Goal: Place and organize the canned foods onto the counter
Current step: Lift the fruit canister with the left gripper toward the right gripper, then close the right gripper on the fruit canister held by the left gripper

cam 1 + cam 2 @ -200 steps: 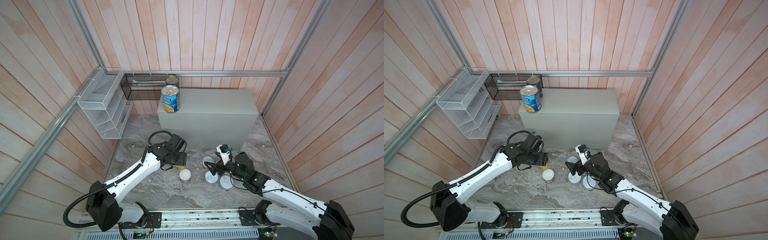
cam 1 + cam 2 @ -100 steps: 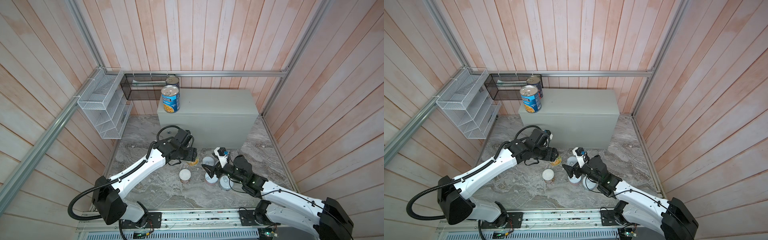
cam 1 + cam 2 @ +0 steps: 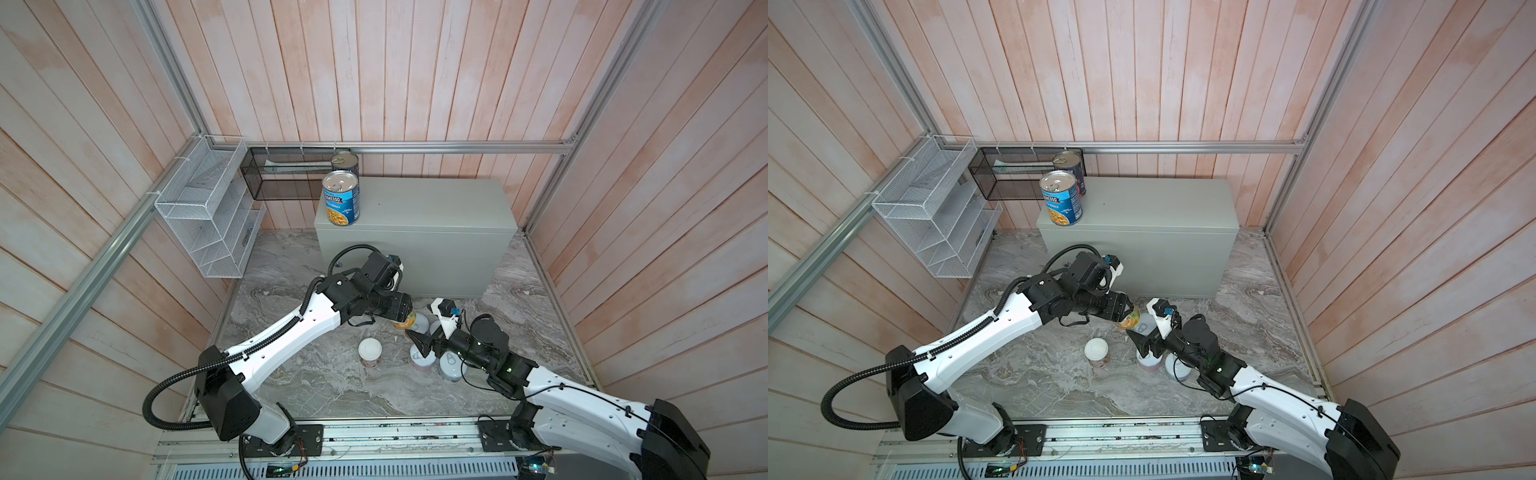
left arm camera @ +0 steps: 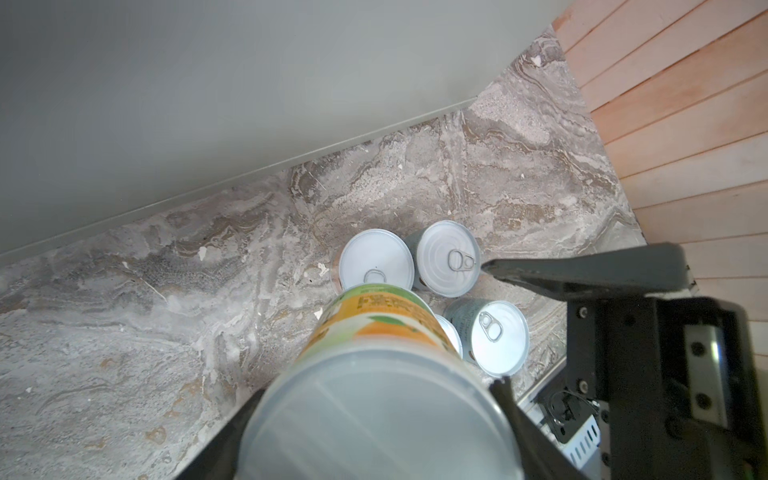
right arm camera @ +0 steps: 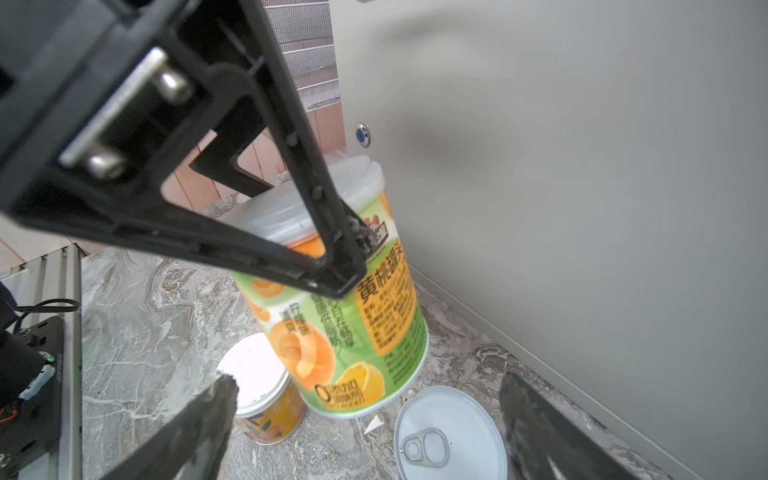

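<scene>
1. Two cans stand on the counter (image 3: pixel 415 208) top, at the end nearest the left claw (image 3: pixel 399 316) and higher than it: blue Progresso can (image 3: pixel 341 199) in front, second metal-topped can (image 3: pixel 345 162) behind.
2. Left claw is clamped on the peach can (image 5: pixel 345 332) near its white lid; the can is tilted, above the marble floor (image 3: pixel 311 374).
3. Counter's front face is just beyond that claw. Short pull-tab cans (image 4: pixel 446 257) sit on the marble right below it.
4. Right claw (image 5: pixel 365 417) is spread wide, gripping nothing, just beside the peach can; one pull-tab can (image 5: pixel 449 436) shows between its fingers (image 5: pixel 199 424).
5. White-lidded can (image 3: pixel 370 351) stands upright on the marble near both claws.
6. Room: plank walls (image 3: pixel 374 62), aluminium rail (image 3: pixel 415 147), white mesh rack (image 3: pixel 208 208), black mesh basket (image 3: pixel 286 174), all well beyond the left claw.
</scene>
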`<state>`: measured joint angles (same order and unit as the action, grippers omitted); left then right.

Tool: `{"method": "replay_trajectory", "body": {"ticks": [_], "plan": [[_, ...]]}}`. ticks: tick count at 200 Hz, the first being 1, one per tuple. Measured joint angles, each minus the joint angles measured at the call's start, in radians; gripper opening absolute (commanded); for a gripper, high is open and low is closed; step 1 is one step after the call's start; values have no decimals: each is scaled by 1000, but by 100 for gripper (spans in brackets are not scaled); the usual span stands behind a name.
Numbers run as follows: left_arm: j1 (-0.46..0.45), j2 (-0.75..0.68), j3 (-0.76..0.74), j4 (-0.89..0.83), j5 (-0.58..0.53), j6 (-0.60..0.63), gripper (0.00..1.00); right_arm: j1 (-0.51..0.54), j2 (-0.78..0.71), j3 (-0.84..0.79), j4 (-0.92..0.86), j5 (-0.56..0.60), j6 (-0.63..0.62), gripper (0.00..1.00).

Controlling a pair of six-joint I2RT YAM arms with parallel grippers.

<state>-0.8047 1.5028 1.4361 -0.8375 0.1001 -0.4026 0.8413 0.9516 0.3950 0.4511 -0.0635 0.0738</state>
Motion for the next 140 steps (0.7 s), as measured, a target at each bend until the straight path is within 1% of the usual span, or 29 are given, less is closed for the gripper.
{"method": "replay_trajectory", "body": {"ticks": [36, 99, 140], "plan": [[-19, 1, 0, -3, 27, 0, 52, 0, 0, 0, 8, 21, -26, 98], [-30, 5, 0, 0, 24, -1, 52, 3, 14, 0, 23, 21, -52, 98], [-31, 5, -15, 39, 66, -9, 52, 9, 35, 0, 40, 14, -58, 98]]}}
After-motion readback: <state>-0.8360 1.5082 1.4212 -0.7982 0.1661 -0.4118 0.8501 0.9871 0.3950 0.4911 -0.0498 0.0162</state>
